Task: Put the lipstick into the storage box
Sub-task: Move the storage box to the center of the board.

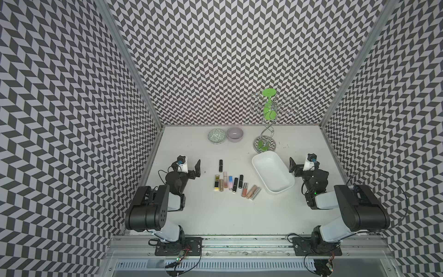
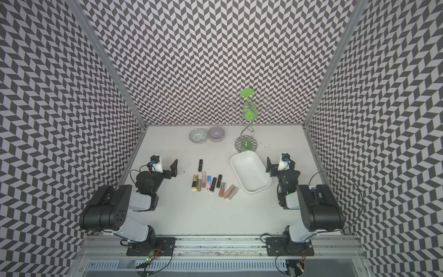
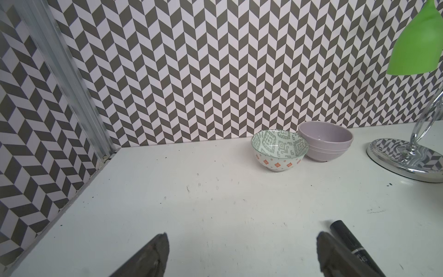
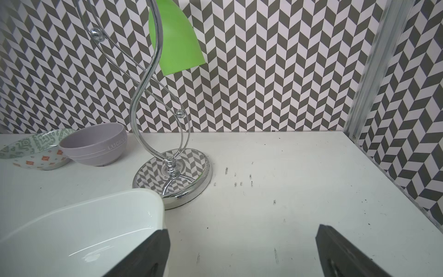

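Several lipsticks [image 1: 230, 182] lie in a row on the white table between the arms, seen in both top views. One black lipstick [image 1: 220, 165] lies apart, just behind the row. It also shows in the left wrist view as a black lipstick [image 3: 352, 244] beside one finger. The storage box [image 1: 272, 171] is a white shallow tub to the right of the row, with nothing in it. My left gripper [image 1: 188, 167] stands open left of the lipsticks and holds nothing. My right gripper [image 1: 303, 165] is open at the box's right side, one finger [image 4: 153, 254] overlapping the box rim [image 4: 134, 194].
A green-patterned bowl [image 1: 216, 136] and a lilac bowl [image 1: 235, 133] stand side by side at the back wall. A chrome wire stand [image 1: 265, 144] with a green glass [image 1: 268, 105] hung on it rises just behind the box. Patterned walls close three sides.
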Controlling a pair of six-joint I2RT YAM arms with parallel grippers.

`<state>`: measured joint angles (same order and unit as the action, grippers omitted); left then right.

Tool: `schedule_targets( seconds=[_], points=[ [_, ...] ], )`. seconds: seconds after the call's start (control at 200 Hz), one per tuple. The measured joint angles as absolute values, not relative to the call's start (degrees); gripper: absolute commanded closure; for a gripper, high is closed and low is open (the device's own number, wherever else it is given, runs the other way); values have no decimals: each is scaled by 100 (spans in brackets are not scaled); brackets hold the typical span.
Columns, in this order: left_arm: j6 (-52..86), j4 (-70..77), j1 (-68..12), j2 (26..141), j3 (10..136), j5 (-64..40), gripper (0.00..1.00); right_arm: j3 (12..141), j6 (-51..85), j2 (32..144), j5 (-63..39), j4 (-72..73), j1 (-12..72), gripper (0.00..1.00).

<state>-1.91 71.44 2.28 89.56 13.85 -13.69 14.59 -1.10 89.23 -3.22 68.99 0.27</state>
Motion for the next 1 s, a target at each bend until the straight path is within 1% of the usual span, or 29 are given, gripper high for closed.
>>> schedule_targets(
  seconds=[0.431,0.996],
  points=[
    [-191,7146,228,8956,1385,-1369,1,1446,-108,8927,-320,7258,27,0],
    [-191,7183,228,8956,1385,-1374,1,1441,-108,8927,-322,7293,27,0]
  ],
)
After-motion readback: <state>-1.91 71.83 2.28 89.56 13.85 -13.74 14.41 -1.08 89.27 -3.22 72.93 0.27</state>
